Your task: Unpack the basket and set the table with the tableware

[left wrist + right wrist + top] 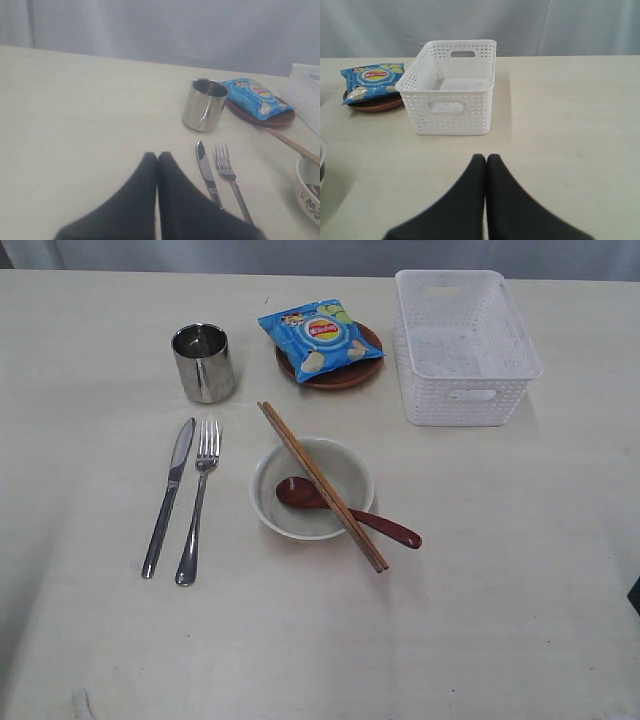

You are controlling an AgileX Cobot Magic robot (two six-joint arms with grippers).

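The left fingers and right fingers are matte black, smooth, tapering to rounded tips.

I see the white perforated basket upright at the exterior view's upper right on the cream table, with the brown plate just left of it and the steel cup upright further left. Below the cup, the knife and fork lie side by side. The reddish spoon rests in the pale bowl, and paired chopsticks lie diagonally across its rim.
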